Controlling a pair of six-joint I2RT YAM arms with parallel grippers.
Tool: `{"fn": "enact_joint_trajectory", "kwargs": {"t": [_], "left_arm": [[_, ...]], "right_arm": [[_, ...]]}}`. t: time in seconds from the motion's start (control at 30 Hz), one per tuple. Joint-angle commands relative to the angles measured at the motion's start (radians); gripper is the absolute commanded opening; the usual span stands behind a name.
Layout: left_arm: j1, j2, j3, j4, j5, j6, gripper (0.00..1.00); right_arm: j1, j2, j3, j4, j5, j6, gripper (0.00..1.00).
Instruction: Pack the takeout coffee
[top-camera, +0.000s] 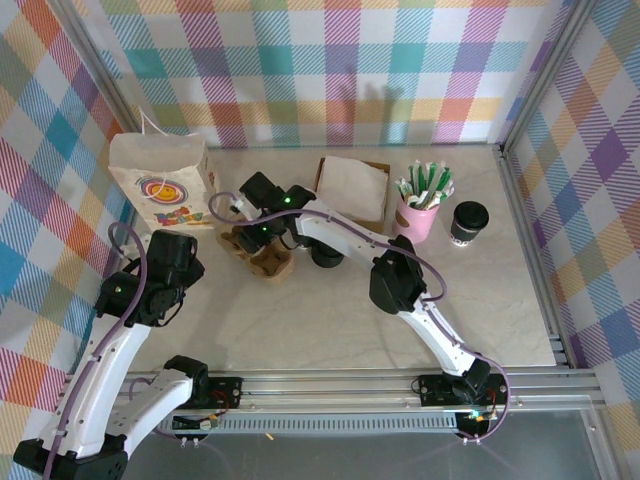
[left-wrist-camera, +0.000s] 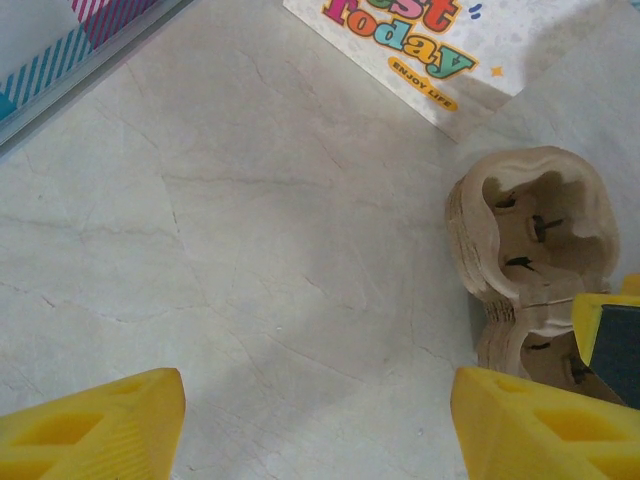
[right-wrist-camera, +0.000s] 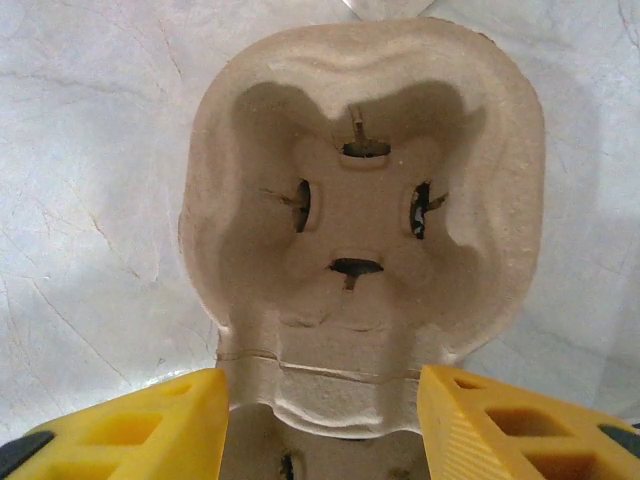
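Top view: pale marbled worktop (top-camera: 300, 330) inside a plaid-walled enclosure, with both arms bolted at its near edge.

Right arm (top-camera: 430, 320): it rises from its base at the near right, bends at a dark elbow near mid-worktop, and stretches leftward, its wrist above the pulp cup carrier (right-wrist-camera: 360, 220). Right pincer (right-wrist-camera: 322, 420): it points down, and its yellow fingers (right-wrist-camera: 140, 430) stand apart on either side of the carrier's narrow waist, right at its edges. Whether they pinch it cannot be told.

Left arm (top-camera: 110, 350): it leans up the left side from the near-left corner, its wrist poised near the bag and just left of the carrier. Left pincer (left-wrist-camera: 318, 420): it is spread wide over bare worktop with nothing between its fingers; the carrier lies beside its right finger.

White paper bag (top-camera: 160, 180): it stands upright at the far left, printed face toward the arms.

Flat brown box with a white top (top-camera: 352, 190): it sits at far centre.

Pink cup (top-camera: 420, 220) of green-and-white sticks (top-camera: 425, 185): it stands just right of the box.

Takeout coffee (top-camera: 468, 222): a small dark cup with a black lid, upright at the far right, just beside the pink cup and well apart from the bag and both pincers.
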Motion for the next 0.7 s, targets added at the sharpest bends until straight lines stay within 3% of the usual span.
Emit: {"fn": "enact_joint_trajectory", "kwargs": {"t": [0.0,0.5,0.67], "left_arm": [[0.008,-0.008,-0.013,-0.021,0.002,-0.005,0.71],[0.008,-0.019,-0.023,-0.03,-0.006,0.005,0.71],[0.008,-0.018,-0.021,-0.031,-0.011,0.011,0.71]], "right_arm": [[0.017,0.021,0.031,-0.019,-0.002,-0.025,0.53],[0.031,0.087,0.042,-0.049,0.058,-0.054,0.53],[0.031,0.088,0.044,-0.075,0.079,-0.047,0.57]]}}
